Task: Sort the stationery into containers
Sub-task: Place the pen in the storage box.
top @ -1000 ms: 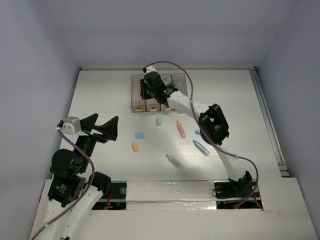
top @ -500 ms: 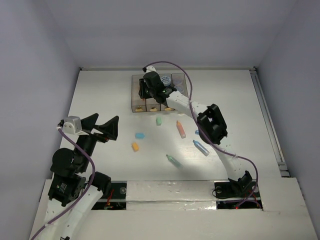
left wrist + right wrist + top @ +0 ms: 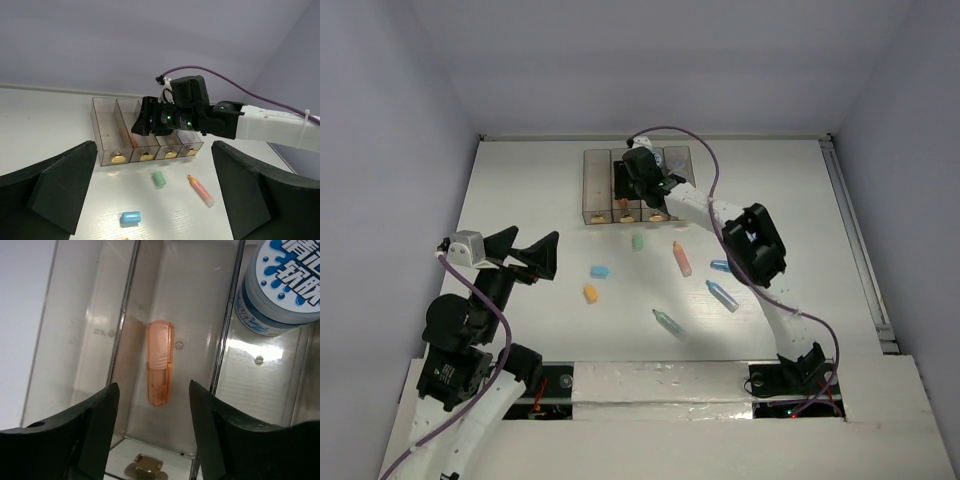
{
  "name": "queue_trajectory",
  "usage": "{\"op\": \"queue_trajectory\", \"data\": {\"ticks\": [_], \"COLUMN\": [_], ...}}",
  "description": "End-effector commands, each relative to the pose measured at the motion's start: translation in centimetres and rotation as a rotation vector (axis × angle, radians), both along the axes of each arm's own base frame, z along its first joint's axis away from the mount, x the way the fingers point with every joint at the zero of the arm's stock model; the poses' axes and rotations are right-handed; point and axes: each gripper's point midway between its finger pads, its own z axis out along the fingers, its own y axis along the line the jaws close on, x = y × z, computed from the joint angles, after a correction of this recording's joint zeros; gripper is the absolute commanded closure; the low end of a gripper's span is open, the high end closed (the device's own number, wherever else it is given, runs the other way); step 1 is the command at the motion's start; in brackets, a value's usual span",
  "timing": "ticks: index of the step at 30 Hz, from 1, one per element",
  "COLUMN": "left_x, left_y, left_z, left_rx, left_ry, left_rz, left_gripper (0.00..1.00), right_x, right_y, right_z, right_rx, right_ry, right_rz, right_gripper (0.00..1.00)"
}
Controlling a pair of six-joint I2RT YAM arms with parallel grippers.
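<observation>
The containers (image 3: 595,195) stand as a row of narrow translucent bins at the back of the table. My right gripper (image 3: 154,415) hovers open just above them, and an orange box cutter lies loose on a bin floor between its fingers. The bin to the right holds a blue-topped jar (image 3: 282,285). Loose on the table lie a green eraser (image 3: 638,241), an orange marker (image 3: 681,258), a blue eraser (image 3: 599,271), an orange eraser (image 3: 590,293), a blue marker (image 3: 722,295) and a teal marker (image 3: 669,321). My left gripper (image 3: 525,255) is open and empty, raised at the left.
Gold knobs (image 3: 118,158) mark the bins' near ends. The right arm (image 3: 750,245) stretches over the right half of the table, above a small blue item (image 3: 719,265). White walls close in the table at the back and on both sides.
My right gripper has opened and shifted a little to the right over the bins; the orange box cutter now lies free in a bin. The left arm has not moved.
</observation>
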Motion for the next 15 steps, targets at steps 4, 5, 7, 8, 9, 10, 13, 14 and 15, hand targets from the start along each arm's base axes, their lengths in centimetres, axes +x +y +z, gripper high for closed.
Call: {"op": "queue_trajectory", "data": {"ticks": [4,5,7,8,9,10,13,14,15], "left_x": [-0.2,-0.3,-0.3,-0.4,-0.4,-0.4,-0.8,-0.9,-1.0], "left_y": [0.0,0.0,0.1,0.2,0.2,0.2,0.3,0.4,0.4], "left_z": [2.0,2.0,2.0,2.1,2.1,2.1,2.3,2.5,2.5], "left_rx": [-0.011,-0.012,-0.014,-0.016,-0.015,-0.015,-0.018,-0.023,-0.024], "left_ry": [-0.058,-0.059,-0.06,-0.063,-0.065,-0.065,-0.076,-0.083,-0.086], "left_rz": [-0.004,-0.004,-0.001,-0.001,-0.001,-0.001,-0.001,-0.001,-0.001], "left_gripper": [0.01,0.01,0.01,0.01,0.01,0.01,0.01,0.01,0.01], "right_x": [0.3,0.2,-0.6,-1.2,-2.2,-2.8,-5.9,-7.2,-8.1], "right_y": [-1.8,-2.1,-3.4,-4.1,-5.3,-6.2,-11.1,-12.3,-13.9], "right_z": [8.6,9.4,9.0,10.9,9.1,9.0,7.2,8.6,8.0], "right_rx": [0.059,0.058,0.022,0.027,-0.026,-0.053,-0.168,-0.166,-0.183], "right_ry": [-0.156,-0.169,-0.177,-0.205,-0.184,-0.187,-0.135,-0.145,-0.121], "right_rz": [-0.052,-0.057,-0.066,-0.069,-0.06,-0.066,-0.089,-0.09,-0.107], "right_gripper": [0.25,0.25,0.26,0.3,0.31,0.34,0.39,0.4,0.41]}}
